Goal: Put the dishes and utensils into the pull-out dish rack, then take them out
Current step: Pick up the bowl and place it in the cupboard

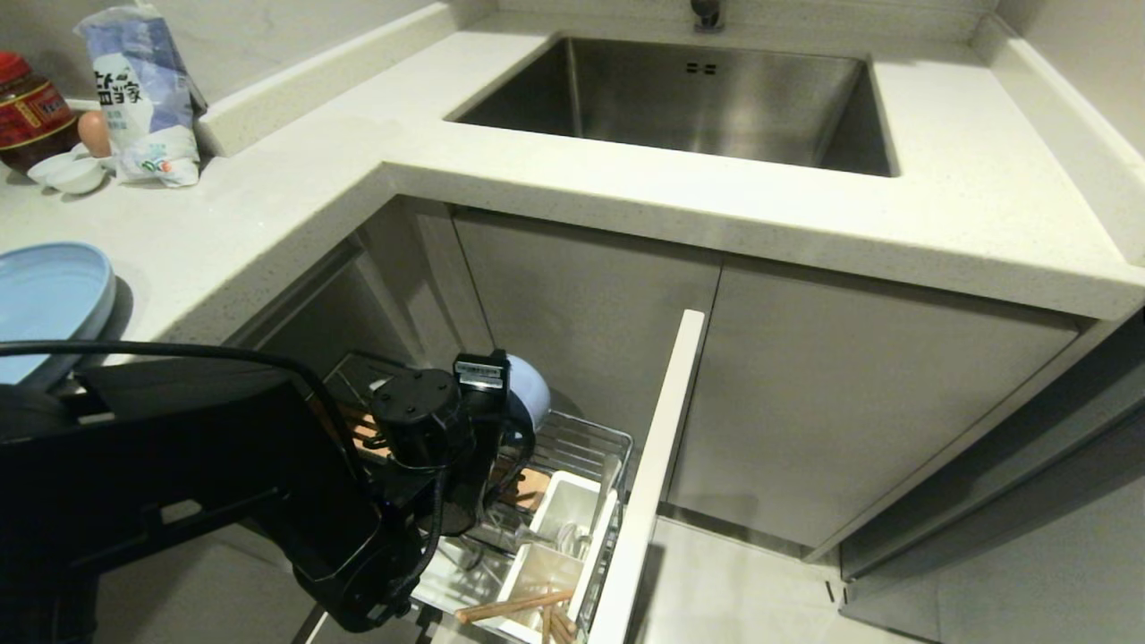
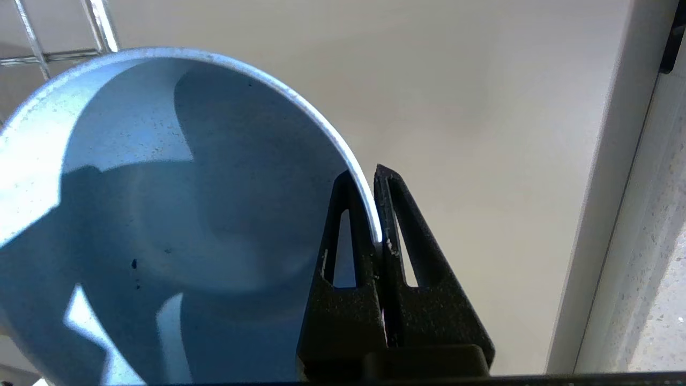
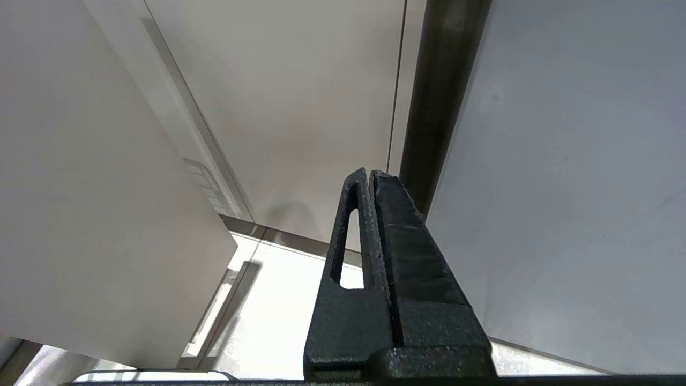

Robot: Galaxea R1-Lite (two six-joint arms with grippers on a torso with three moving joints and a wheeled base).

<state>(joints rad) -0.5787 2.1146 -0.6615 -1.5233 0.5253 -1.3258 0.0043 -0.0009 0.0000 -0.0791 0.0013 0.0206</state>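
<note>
- Left pincer (image 2: 378, 214) is clamped on the rim of the blue bowl (image 2: 161, 225): one finger inside, one outside, rim pinched between them.
- Bowl (image 1: 530, 394) sits tilted on its edge over the pull-out dish rack (image 1: 586, 443), at the rack's back end near the cabinet doors; whether it rests on the wires cannot be told.
- Left arm reaches down into the open rack from the robot's left side and hides most of the wooden bar.
- White utensil caddy (image 1: 564, 523) is at the rack's front, just behind the pale cabinet front (image 1: 657, 447). Spoon (image 1: 608, 487) stands in it; chopsticks (image 1: 514, 606) lie in its nearer compartment.
- Light-blue plate (image 1: 49, 300) is on the desk (image 1: 939, 192), at the left edge of the head view, well apart from the rack.
- Right pincer (image 3: 370, 179) is together, holds nothing, parked low facing the cabinet doors.
- Sink (image 1: 689, 98) is set into the desk above the rack.
</note>
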